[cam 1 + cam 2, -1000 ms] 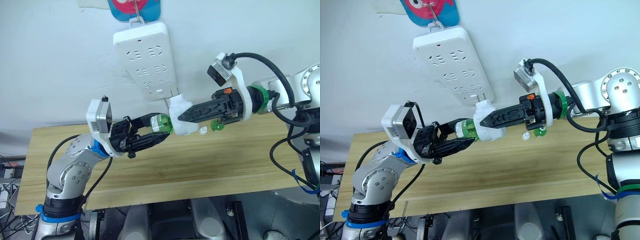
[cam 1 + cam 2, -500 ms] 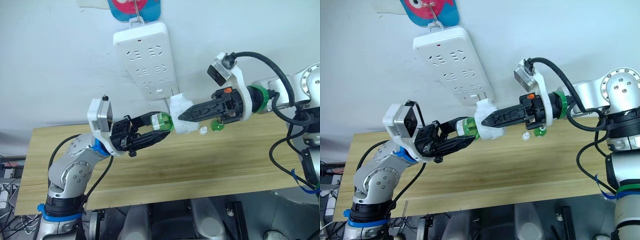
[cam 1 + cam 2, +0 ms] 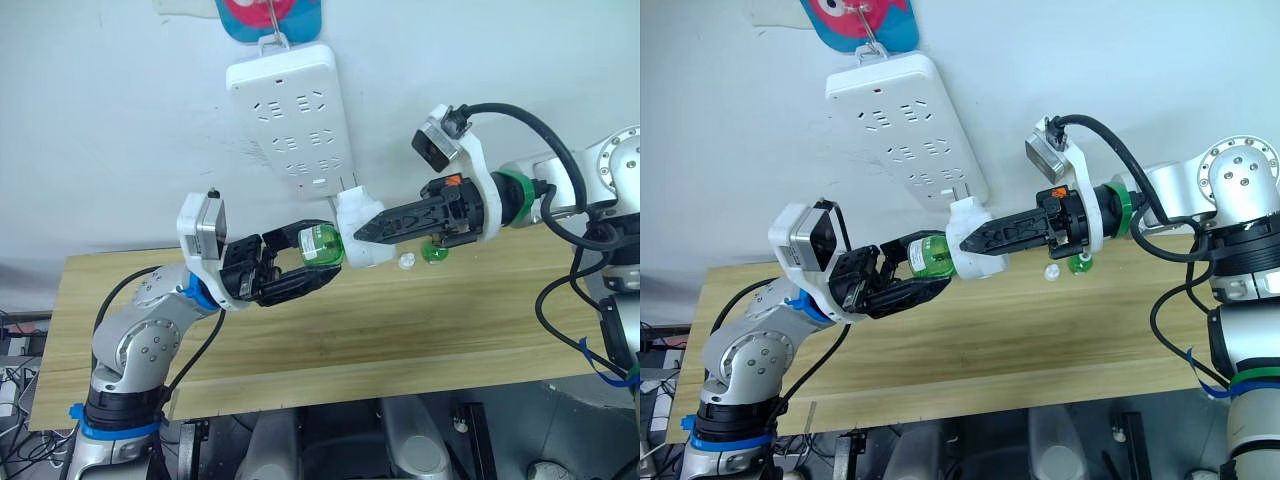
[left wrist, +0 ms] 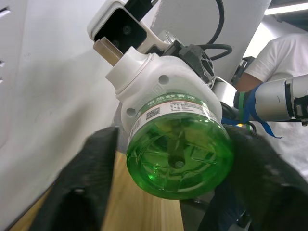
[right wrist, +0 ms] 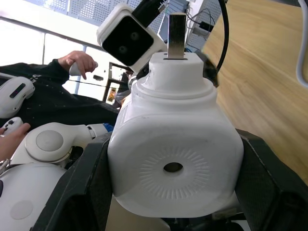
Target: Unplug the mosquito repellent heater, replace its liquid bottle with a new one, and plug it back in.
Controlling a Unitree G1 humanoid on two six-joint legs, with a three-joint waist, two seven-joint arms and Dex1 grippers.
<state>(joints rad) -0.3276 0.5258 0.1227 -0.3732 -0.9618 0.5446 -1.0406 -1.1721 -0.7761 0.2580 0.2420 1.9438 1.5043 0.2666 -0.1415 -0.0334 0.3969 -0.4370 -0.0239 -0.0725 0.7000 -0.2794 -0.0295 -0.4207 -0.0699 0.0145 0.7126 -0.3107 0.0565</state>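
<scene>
My right gripper point(image 3: 366, 232) is shut on the white mosquito repellent heater point(image 3: 362, 243), holding it in the air just below the power strip point(image 3: 291, 118), prongs toward the strip and not in a socket. A green liquid bottle point(image 3: 322, 244) sits in the heater's other end. My left gripper point(image 3: 316, 257) is open, its fingers point(image 4: 91, 187) straddling that bottle; one side shows a gap. The right wrist view faces the heater's domed front point(image 5: 173, 168). A second green bottle point(image 3: 433, 253) and a small white cap point(image 3: 406, 261) lie on the table behind the right gripper.
The long white power strip hangs tilted on the wall from a hook. The wooden table point(image 3: 420, 325) runs below both arms. A person in a white shirt point(image 4: 284, 48) stands nearby, and a hand point(image 5: 79, 60) shows beyond the heater.
My left gripper's fingers have spread a little wider around the green bottle and the wrist has stayed at the same height. The right gripper and heater have stayed put.
</scene>
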